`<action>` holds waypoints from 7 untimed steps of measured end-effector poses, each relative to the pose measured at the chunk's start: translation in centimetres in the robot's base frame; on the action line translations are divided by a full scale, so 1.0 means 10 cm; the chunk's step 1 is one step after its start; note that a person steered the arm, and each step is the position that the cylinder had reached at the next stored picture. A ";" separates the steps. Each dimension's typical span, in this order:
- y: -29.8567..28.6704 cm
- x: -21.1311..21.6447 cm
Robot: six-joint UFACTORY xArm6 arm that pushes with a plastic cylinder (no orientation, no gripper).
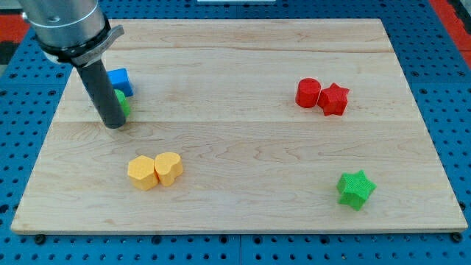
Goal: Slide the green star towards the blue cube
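The green star lies near the view's bottom right of the wooden board. The blue cube sits at the view's upper left, far from the star. My tip rests on the board just below the blue cube, at the view's left. The rod partly hides a second green block of unclear shape that sits right below the blue cube. My tip is a long way to the left of the green star.
A red cylinder and a red star touch each other at the view's upper right. A yellow hexagon-like block and a yellow heart sit together at the lower left. Blue pegboard surrounds the board.
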State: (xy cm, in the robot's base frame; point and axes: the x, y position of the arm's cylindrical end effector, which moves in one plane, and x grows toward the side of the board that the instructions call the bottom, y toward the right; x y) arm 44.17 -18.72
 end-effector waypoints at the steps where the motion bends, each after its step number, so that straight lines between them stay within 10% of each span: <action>1: -0.17 -0.05; 7: 4.26 0.80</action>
State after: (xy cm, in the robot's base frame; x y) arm 52.16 23.88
